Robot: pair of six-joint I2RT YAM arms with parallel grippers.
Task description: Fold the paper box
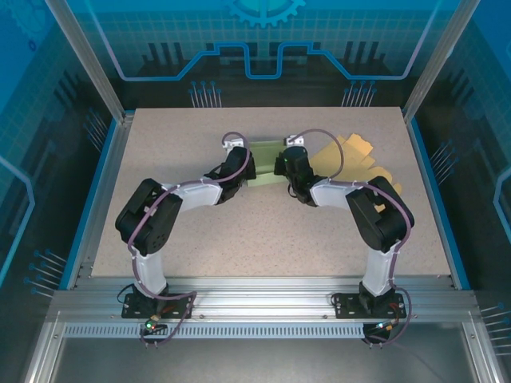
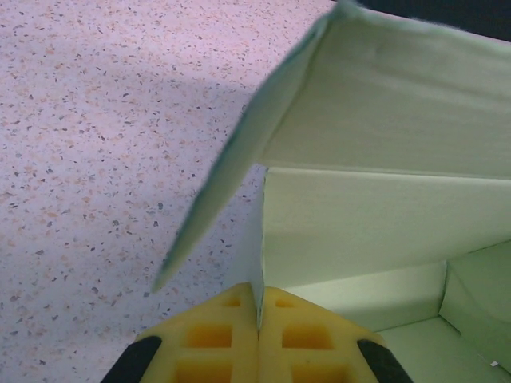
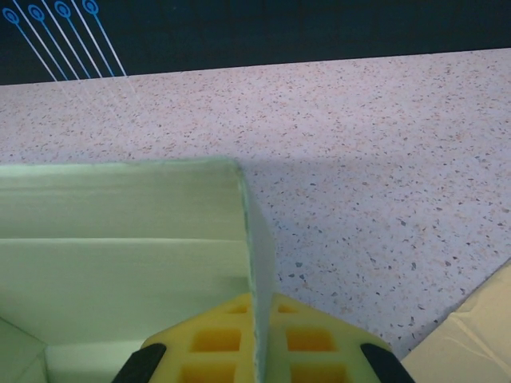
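While the pale green paper box [image 1: 266,163] sits far-centre on the speckled table [image 1: 263,239], left pincer [image 2: 258,319] and right pincer [image 3: 257,319] each pinch one end wall — likely bracing it upright for folding.

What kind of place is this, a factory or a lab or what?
Probably a robotics lab work cell, not a factory: a speckled table fenced by an aluminium frame, blue circuit-pattern panels around it, and a left arm and right arm handling a green paper box.
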